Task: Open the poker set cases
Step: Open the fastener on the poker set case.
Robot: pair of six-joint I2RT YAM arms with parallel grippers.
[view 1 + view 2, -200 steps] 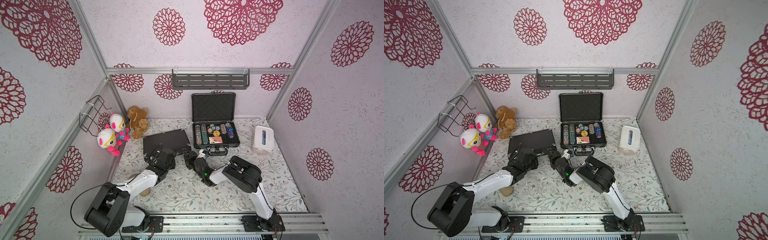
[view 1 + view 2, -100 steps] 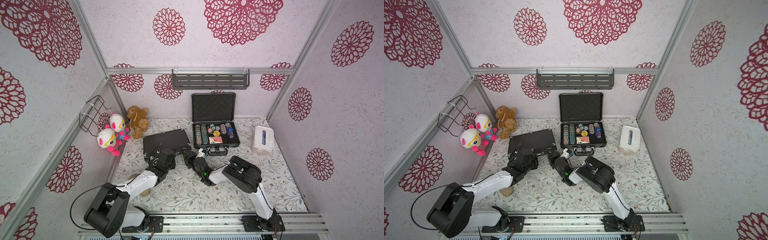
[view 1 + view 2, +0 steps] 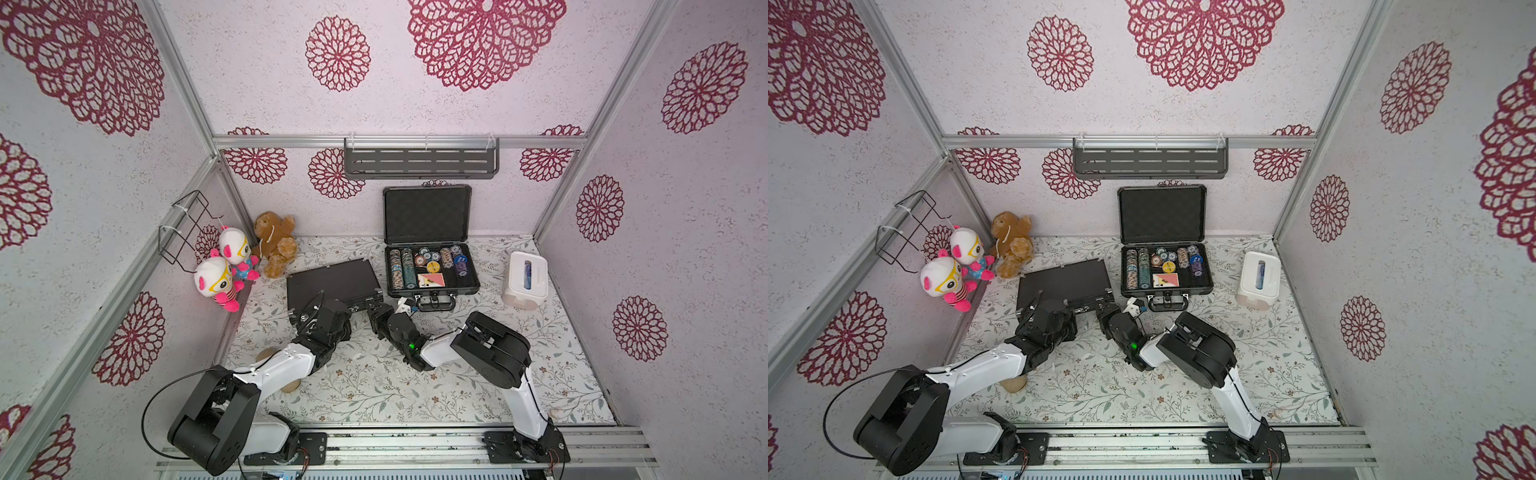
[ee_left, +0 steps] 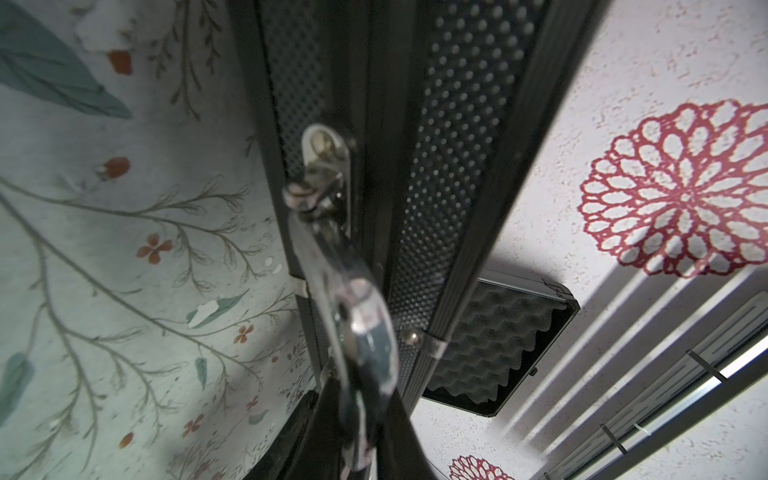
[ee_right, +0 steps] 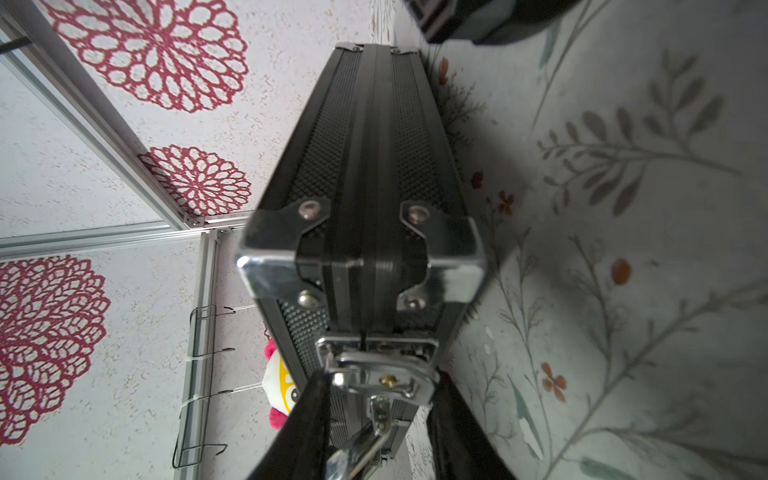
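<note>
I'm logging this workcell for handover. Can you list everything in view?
open case: 1, black, back centre
poker chips: many, mixed colours, inside it
closed case: 1, black, left of it
latch: 2, silver, closed case front
tissue box: 1, white, right
plush toys: 3, white-pink and brown, back-left corner
wire rack: 1, black, left wall
shelf: 1, grey, back wall
left gripper: 1, black, shut on case handle
right gripper: 1, black, astride latch

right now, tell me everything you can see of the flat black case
The flat black case lies shut and flat on the floral table, beside the open chip-filled case. Dimpled black panels, ribbed black edging, silver corner caps. The left pincer is shut on the carrying handle; the right pincer straddles one silver latch.
</note>
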